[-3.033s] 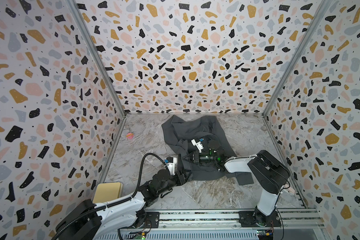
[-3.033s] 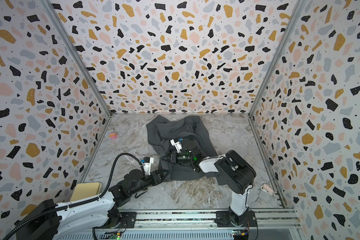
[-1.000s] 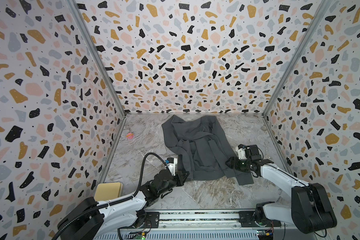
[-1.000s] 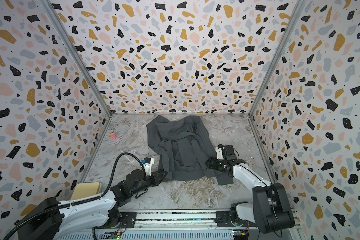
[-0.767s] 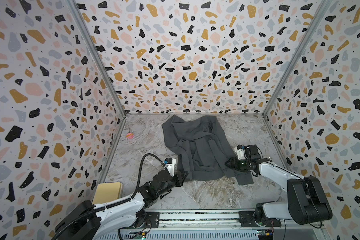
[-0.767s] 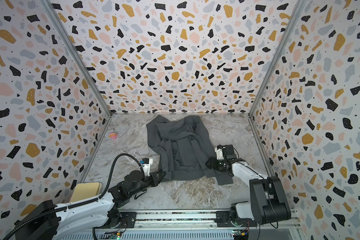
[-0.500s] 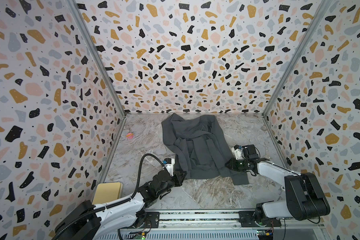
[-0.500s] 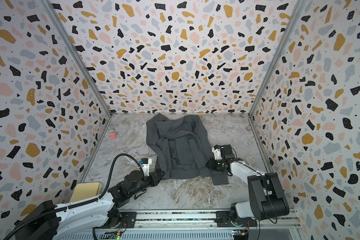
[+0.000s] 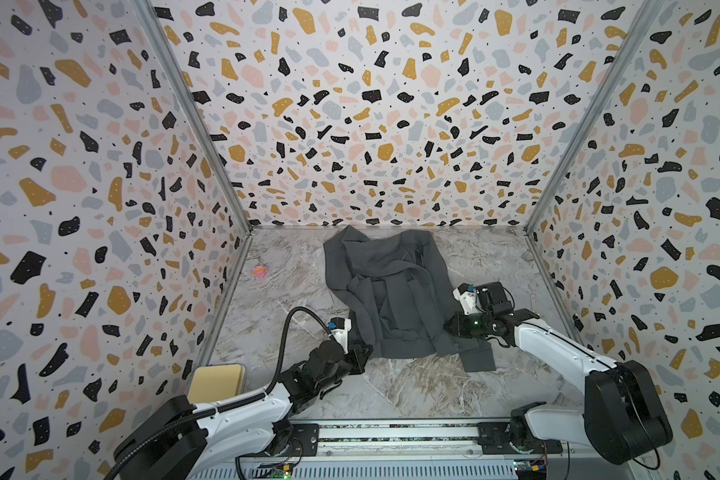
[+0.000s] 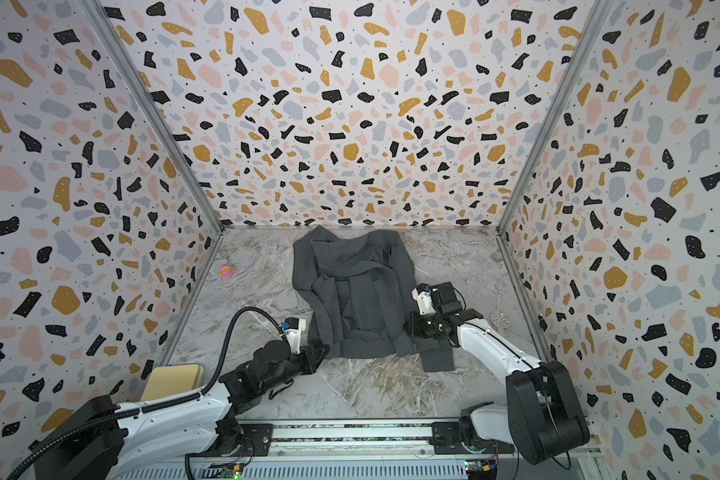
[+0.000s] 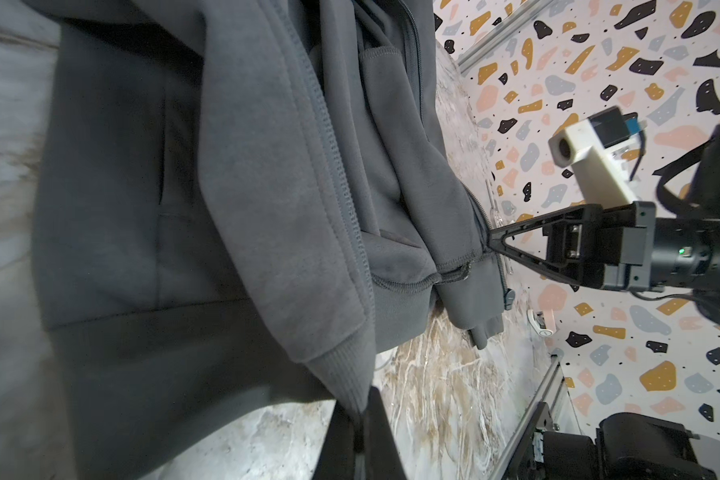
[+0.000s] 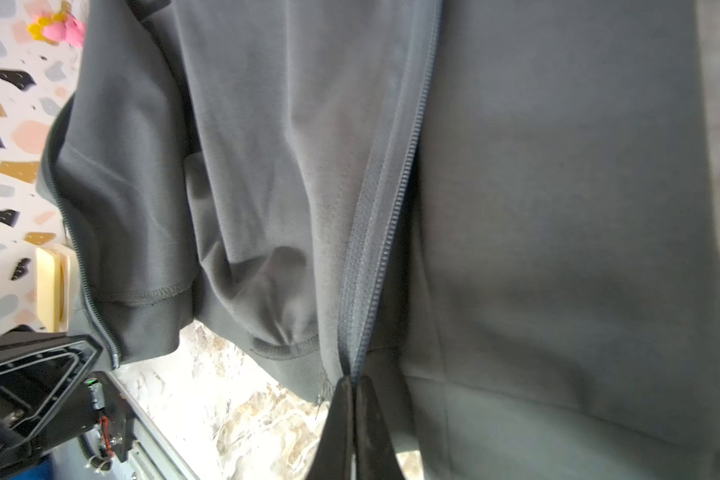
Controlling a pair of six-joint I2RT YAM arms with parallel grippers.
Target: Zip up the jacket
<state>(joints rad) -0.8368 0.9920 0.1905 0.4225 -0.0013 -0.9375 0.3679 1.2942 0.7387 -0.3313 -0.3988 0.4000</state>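
The jacket, dark grey and unzipped, lies crumpled on the marbled grey tabletop, towards the back wall and roughly central in both top views. Terrazzo-patterned walls enclose the surface on three sides, and a metal rail runs along the front. A pink object and a yellow block sit near the left wall. The left gripper meets the garment's near left corner and the right gripper its near right edge.

Left wrist view: the left gripper is clenched on the ribbed hem.

Right wrist view: the right gripper is pinched on the bottom end of the zipper.
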